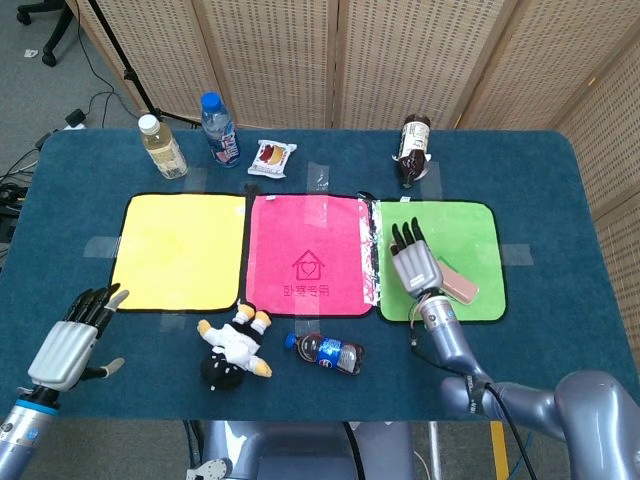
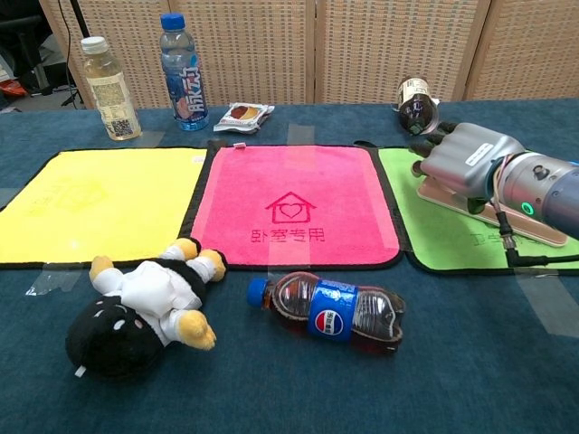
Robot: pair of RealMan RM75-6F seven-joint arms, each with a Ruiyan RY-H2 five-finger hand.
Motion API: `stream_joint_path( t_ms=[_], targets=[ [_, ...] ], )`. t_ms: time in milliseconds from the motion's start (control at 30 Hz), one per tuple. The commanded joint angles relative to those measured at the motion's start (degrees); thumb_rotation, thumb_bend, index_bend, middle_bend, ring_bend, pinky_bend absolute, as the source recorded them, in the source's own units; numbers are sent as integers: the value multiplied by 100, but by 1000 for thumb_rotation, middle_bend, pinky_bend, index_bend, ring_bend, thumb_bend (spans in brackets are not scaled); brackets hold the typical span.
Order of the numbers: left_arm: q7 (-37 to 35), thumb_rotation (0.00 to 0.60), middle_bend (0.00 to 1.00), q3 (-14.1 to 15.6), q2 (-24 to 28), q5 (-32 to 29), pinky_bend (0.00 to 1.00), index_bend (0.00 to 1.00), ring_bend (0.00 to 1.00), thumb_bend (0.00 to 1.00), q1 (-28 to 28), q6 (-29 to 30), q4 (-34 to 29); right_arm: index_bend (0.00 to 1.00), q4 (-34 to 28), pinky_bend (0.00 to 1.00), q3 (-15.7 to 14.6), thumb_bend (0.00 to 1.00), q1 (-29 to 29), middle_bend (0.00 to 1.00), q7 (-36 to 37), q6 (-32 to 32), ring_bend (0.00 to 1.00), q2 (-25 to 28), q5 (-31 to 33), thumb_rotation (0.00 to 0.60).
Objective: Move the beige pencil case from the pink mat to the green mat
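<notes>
Our left hand (image 1: 68,345) hangs empty, fingers loose, off the yellow mat. The right hand (image 1: 417,264) grasps the beige pencil case (image 1: 459,283) over the green mat (image 1: 470,225). Looks light and stiff-ish, so we'd grip its long sides mid-length.

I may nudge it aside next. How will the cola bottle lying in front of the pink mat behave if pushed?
The cola bottle lies on its side, so it will probably roll. It looks mostly full of dark liquid, so likely heavy for its size. The smooth plastic may slip on the blue tablecloth.
</notes>
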Motion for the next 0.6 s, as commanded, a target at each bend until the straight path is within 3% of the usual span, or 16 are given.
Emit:
stream_joint_path(
  t_ms=[33, 300, 433, 600],
  targets=[
    [-4, 600, 0, -3, -2, 16, 0, 0, 0, 163, 8, 28, 5, 164, -56, 2, 66, 543, 80, 0, -23, 79, 0, 22, -157, 600],
    [-41, 600, 0, -32, 2, 22, 0, 0, 0, 163, 35, 118, 24, 164, -565, 1, 456, 527, 269, 0, -32, 482, 0, 216, -455, 600],
    [-54, 600, 0, -54, -16, -12, 0, 0, 0, 164, 45, 134, 55, 164, -990, 2, 573, 517, 120, 0, 454, 773, 0, 417, -767, 600],
    [-42, 600, 0, -79, -74, -27, 0, 0, 0, 164, 55, 166, 99, 164, -1408, 2, 468, 517, -296, 0, 1335, 1226, 0, 708, -1365, 600]
  ],
)
